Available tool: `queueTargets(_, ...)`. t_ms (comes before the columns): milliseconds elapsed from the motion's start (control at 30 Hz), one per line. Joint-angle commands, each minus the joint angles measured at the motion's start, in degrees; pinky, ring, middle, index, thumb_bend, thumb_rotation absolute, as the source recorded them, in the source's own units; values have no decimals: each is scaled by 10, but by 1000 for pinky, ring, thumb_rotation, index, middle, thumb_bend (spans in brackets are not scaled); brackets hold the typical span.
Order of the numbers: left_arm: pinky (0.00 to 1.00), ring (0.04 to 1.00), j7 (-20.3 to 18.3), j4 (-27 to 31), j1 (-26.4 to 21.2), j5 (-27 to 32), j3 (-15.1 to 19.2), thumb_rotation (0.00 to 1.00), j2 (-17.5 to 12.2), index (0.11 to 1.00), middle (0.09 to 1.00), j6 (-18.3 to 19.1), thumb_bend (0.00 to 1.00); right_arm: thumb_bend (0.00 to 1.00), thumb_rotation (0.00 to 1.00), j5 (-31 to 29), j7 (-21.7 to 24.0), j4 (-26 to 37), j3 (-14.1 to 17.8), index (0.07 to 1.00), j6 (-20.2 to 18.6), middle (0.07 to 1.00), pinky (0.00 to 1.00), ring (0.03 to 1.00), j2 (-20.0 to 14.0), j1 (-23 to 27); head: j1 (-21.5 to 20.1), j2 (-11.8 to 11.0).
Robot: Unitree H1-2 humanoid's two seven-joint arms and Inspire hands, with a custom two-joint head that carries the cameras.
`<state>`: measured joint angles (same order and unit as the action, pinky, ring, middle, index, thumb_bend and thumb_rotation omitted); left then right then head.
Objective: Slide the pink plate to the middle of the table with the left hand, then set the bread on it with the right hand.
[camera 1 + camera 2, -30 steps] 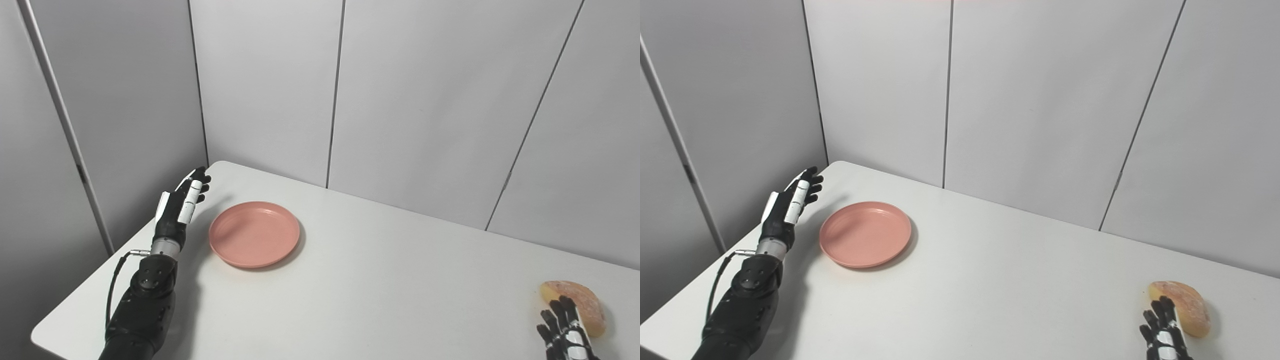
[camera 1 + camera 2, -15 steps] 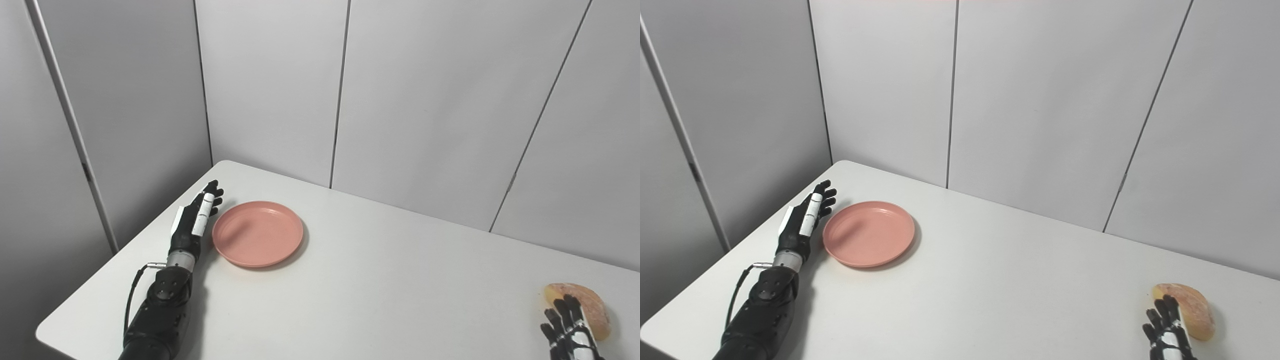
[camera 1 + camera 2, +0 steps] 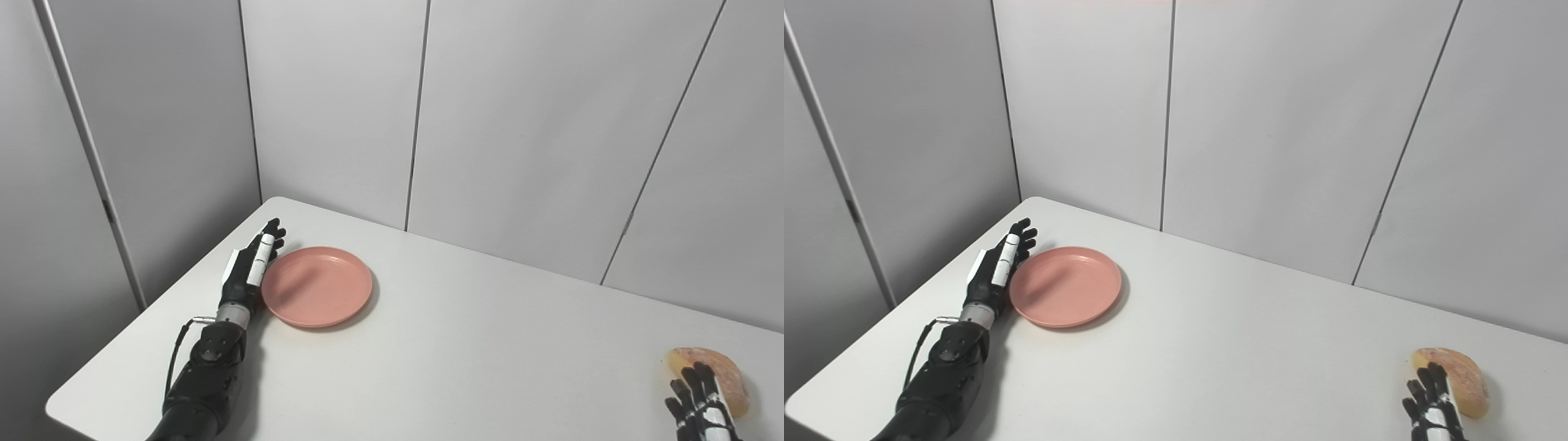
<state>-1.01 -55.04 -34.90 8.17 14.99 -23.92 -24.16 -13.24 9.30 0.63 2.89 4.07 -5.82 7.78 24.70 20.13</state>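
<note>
Closing in from the table edge, the left hand (image 3: 250,269), flat and empty, now meets the pink plate (image 3: 318,286), which lies to its right.

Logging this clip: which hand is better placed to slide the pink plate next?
Left. The left hand is open against the pink plate's left rim; the right hand is beside the bread.

No readable text, labels or numbers anywhere.

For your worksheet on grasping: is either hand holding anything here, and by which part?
Nothing is held. The left hand is open beside the plate rim; the right hand is open beside the bread.
</note>
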Motion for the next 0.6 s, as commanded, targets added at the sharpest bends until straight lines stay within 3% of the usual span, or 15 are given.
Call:
queueTargets(0, 979, 911, 5, 11, -5, 6, -1, 1000, 10, 882, 894, -5, 764, 436, 879, -1, 0, 26, 2, 1000, -1, 1000, 1000, 1000, -3, 7, -2, 1)
queueTargets(167, 969, 914, 13, 29, 3, 4, -2, 1000, 18, 879, 894, 15, 770, 438, 888, 5, -2, 33, 0, 1000, -5, 1000, 1000, 1000, -2, 5, -5, 1)
queueTargets(567, 935, 896, -4, 6, -1, 17, -7, 1000, 41, 862, 878, -11, 792, 448, 863, 2, -10, 40, 3, 1000, -23, 1000, 1000, 1000, 4, 5, -11, 3)
